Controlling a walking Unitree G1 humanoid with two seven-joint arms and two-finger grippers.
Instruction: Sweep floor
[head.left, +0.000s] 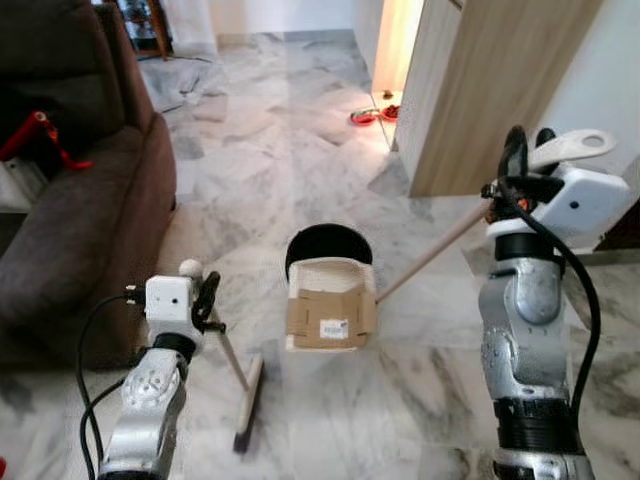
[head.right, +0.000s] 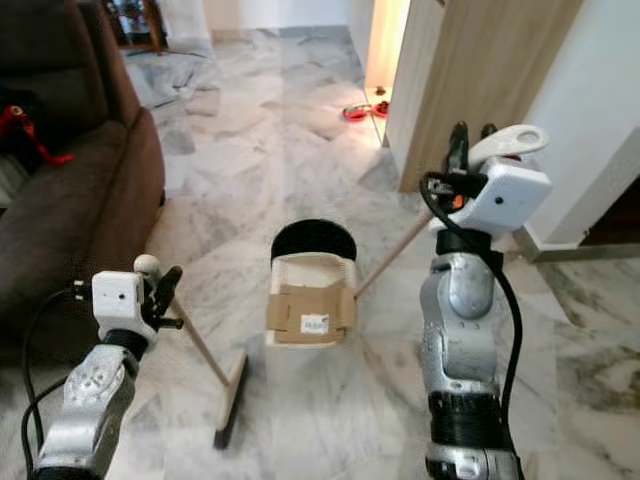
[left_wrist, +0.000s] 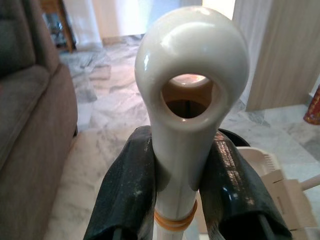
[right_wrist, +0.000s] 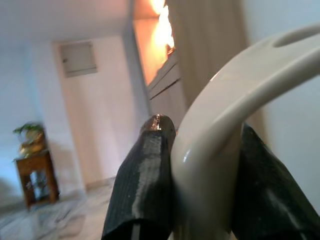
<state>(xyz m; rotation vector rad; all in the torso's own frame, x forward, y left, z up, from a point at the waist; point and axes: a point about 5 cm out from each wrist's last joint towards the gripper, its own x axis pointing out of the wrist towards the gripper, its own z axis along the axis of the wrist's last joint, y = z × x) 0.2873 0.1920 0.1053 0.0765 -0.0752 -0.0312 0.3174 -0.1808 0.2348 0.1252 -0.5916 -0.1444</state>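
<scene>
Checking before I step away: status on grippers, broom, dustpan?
Left gripper shut on broom handle; right gripper shut on dustpan handle. Broom head on floor left of dustpan. Sofa close on left.

Broom (head.left: 247, 390) head on marble floor (head.left: 300, 170) at 7 o'clock, handle tilted, cream dustpan (head.left: 331, 300) centre, wooden handle toward 2 o'clock.

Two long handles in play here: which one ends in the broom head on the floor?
The broom handle in the left gripper: it runs down to the flat broom head. The right gripper's handle leads to the dustpan.
</scene>
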